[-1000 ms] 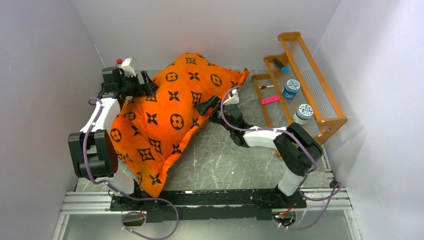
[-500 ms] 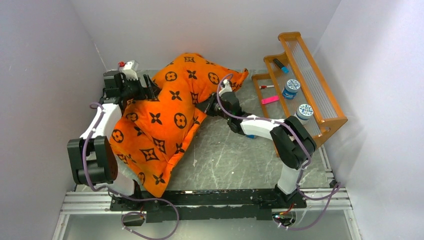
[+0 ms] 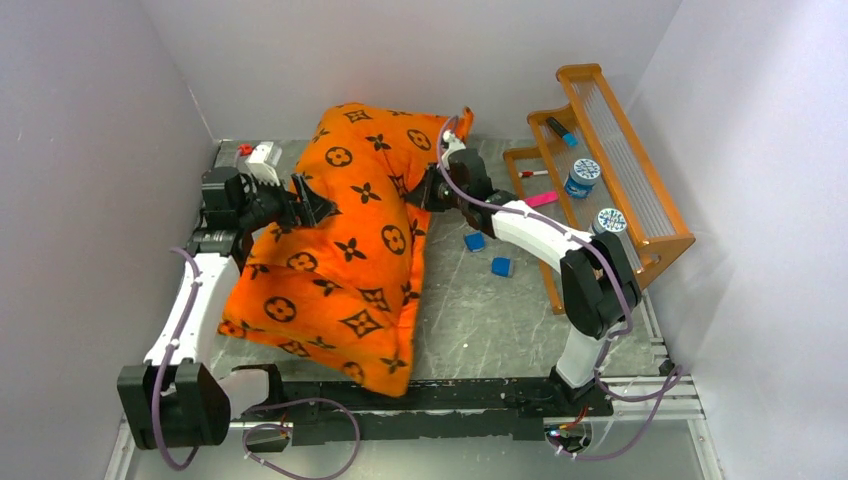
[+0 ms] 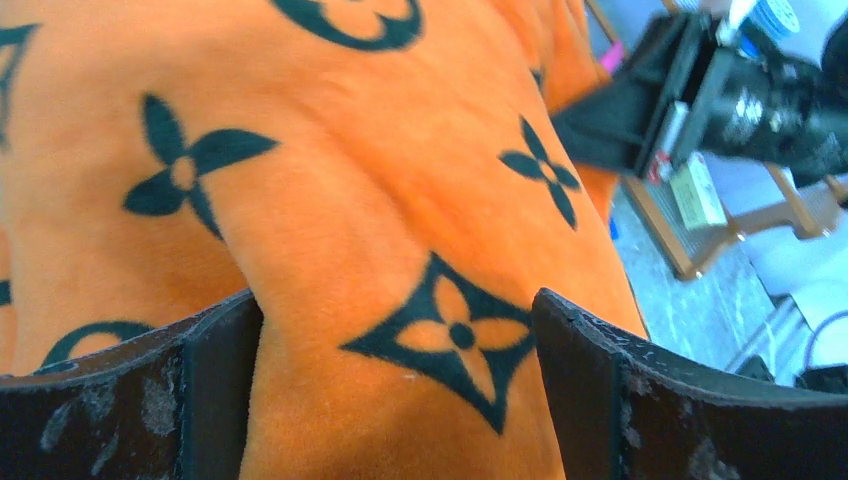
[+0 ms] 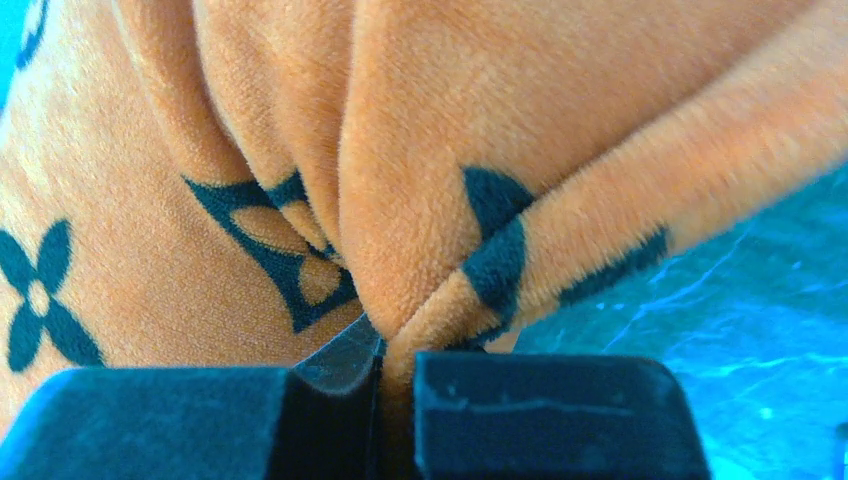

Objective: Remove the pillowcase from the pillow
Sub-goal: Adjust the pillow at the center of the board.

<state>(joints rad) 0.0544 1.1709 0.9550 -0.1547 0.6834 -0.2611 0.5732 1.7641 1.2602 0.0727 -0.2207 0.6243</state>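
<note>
Evidently a two-sided hold: brace on the left, pull on the right.
The left gripper (image 3: 305, 205) is spread wide, its fingers (image 4: 200, 390) straddling a plump bulge of the pillowcase (image 3: 350, 260), likely to pin the stuffing; whether it squeezes is unclear. The orange cover sprawls over the table (image 3: 500, 320) from far wall to near rail, with the pillow wholly hidden inside. The right gripper (image 3: 430, 192) is pinched almost closed on an edge fold, apparently to drag fabric off.
</note>
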